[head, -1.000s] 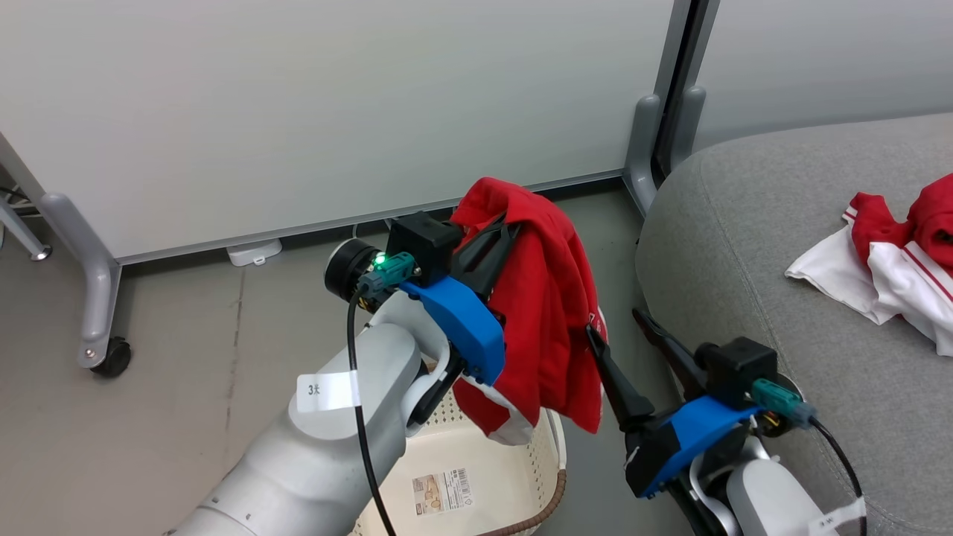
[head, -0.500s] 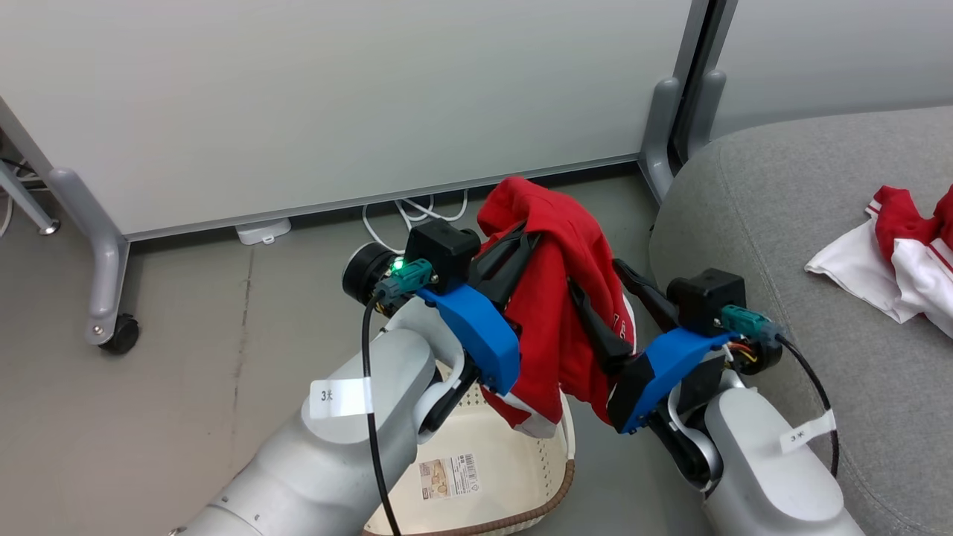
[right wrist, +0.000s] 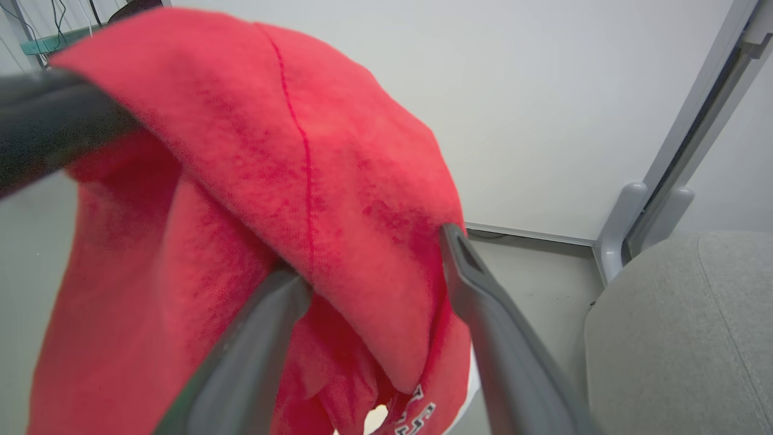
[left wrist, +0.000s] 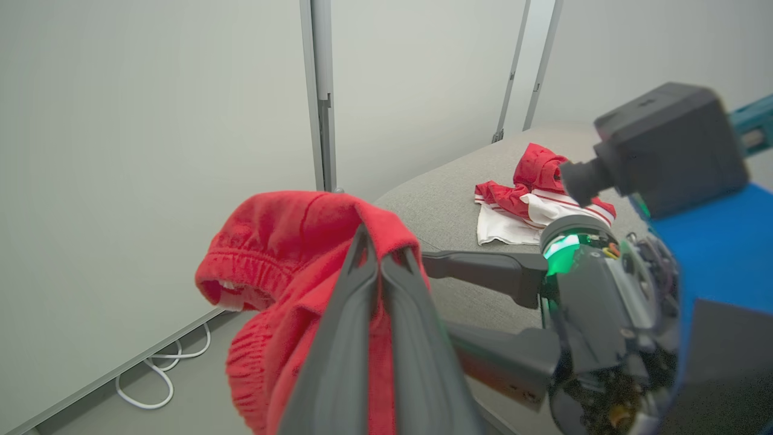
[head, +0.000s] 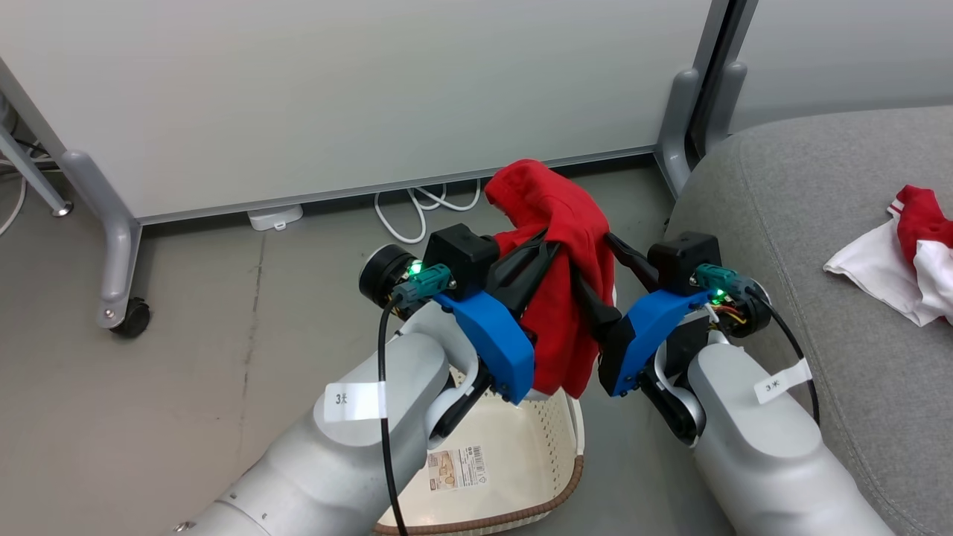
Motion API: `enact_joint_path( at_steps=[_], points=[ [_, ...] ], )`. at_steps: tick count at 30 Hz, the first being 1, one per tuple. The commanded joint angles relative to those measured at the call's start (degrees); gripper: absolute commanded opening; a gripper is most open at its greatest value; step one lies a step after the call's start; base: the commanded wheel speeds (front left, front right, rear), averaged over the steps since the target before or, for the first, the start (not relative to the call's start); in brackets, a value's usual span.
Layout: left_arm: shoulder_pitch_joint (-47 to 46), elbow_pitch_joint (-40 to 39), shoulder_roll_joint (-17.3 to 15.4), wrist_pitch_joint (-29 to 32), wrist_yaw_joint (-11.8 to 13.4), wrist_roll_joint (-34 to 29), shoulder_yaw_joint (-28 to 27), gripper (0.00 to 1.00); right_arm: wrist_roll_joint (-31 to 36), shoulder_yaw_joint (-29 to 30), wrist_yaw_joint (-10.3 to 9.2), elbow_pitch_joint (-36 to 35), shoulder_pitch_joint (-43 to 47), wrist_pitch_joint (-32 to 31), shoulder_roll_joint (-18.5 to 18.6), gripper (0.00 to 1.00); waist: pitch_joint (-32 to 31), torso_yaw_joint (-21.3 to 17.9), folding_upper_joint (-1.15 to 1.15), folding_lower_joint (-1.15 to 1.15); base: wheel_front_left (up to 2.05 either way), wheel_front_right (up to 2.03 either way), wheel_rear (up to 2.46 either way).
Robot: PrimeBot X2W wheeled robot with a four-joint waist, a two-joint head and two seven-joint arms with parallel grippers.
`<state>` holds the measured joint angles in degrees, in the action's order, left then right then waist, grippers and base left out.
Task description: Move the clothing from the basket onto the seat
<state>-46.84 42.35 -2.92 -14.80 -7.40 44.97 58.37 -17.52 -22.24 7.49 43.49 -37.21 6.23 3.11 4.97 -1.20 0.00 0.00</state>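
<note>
My left gripper [head: 552, 246] is shut on a red piece of clothing [head: 566, 223] and holds it up over the cream basket [head: 573, 476]; the cloth hangs down in folds. In the left wrist view its pressed-together fingers [left wrist: 362, 284] pinch the red fabric [left wrist: 272, 241]. My right gripper [head: 590, 258] is open, one finger on each side of the hanging cloth. The right wrist view shows its spread fingers [right wrist: 266, 314] with the red fabric [right wrist: 302, 151] between them. The grey seat [head: 819, 298] is at the right, with more red-and-white clothing [head: 904, 253] lying on it.
White partition panels stand behind on grey feet, one with a caster [head: 132, 316]. A white cable [head: 424, 205] and a small white block [head: 275, 217] lie on the grey floor by the panel. The basket bottom bears a label sticker [head: 456, 467].
My right gripper has moved from beside the seat across to the hanging garment and now straddles it. The left gripper keeps its hold. The camera has shifted too.
</note>
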Motion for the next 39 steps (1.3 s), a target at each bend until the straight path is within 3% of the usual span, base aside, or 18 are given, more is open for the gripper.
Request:
enact_joint_path(
  at_steps=[1,13,15,38,39],
  points=[
    [-0.83,-0.23,0.03,-0.34,-0.11,0.44,0.39,0.00,-0.59,-0.43,0.01,1.32,-1.45,0.67,-0.20,1.00,-0.04,0.08,0.00,0.00,0.00,0.00,0.00],
    [-0.42,-1.68,0.03,-0.44,-0.11,2.50,3.00,0.00,-7.34,-4.82,0.01,9.78,-5.98,4.44,-0.28,1.00,-1.18,0.95,0.00,0.00,0.00,0.00,0.00],
    [-0.35,-1.69,0.03,-0.46,-0.11,2.86,3.18,0.00,-8.63,-5.77,0.01,10.57,-6.41,4.70,-0.28,0.00,-1.37,0.99,0.00,0.00,0.00,0.00,0.00],
    [1.01,-1.00,0.04,-0.48,0.29,1.25,0.45,0.00,-16.65,-12.22,0.01,14.89,-8.09,8.10,-0.27,0.00,-1.99,-0.41,0.00,0.00,0.00,0.00,0.00],
    [1.10,-1.08,0.04,-0.49,0.33,1.15,0.26,0.05,-16.89,-12.31,0.01,15.06,-8.23,8.09,-0.27,0.00,-1.96,-0.41,0.00,0.00,0.00,0.00,0.00]
  ],
)
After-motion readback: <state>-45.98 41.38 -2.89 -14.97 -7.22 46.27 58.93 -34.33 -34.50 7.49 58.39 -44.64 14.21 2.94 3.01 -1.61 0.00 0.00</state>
